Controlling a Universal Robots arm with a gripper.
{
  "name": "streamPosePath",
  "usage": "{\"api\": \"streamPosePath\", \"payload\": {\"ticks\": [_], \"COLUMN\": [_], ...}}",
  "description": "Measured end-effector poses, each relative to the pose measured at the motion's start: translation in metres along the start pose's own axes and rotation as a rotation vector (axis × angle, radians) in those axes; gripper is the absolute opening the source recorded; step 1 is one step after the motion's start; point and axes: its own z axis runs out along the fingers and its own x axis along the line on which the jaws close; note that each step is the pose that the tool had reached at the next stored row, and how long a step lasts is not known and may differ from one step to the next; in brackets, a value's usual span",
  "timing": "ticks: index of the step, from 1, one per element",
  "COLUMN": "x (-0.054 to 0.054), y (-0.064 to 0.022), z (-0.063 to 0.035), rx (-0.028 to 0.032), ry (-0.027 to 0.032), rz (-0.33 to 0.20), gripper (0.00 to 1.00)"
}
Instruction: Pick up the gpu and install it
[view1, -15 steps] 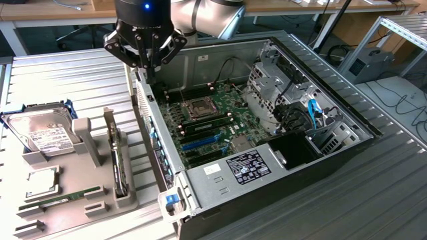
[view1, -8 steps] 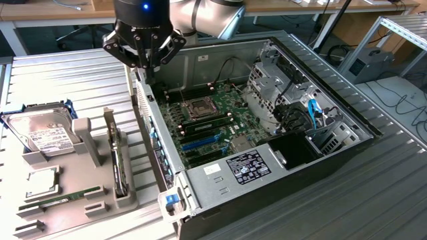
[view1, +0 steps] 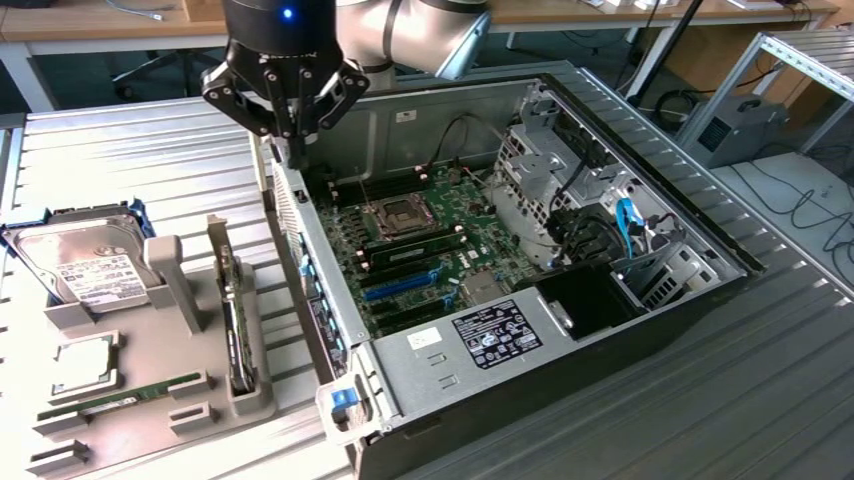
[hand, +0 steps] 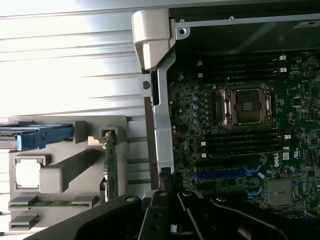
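One tool (view1: 290, 155) closed above case (view1: 400, 115); gpu (view1: 238, 325) in tray (view1: 147, 420); ribbed metal table (view1: 134, 150); desks (view1: 80, 20) behind.

A ribbed, silvery metal table (view1: 134, 170) carries everything here. An open computer case (view1: 400, 112) lies on its side on it, toward the exterior view's right, with its inside facing up. Just beside the case, at the exterior view's left and nearer, a grey parts tray (view1: 147, 440) sits flat on the ribs.
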Motion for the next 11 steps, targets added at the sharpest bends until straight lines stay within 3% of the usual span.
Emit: {"api": "streamPosePath", "payload": {"ticks": [11], "x": [0.0038], "y": [-0.0003], "z": [0.0002], "rx": [0.0], "ry": [0.0], "rz": [0.0], "gripper": [0.11]}}
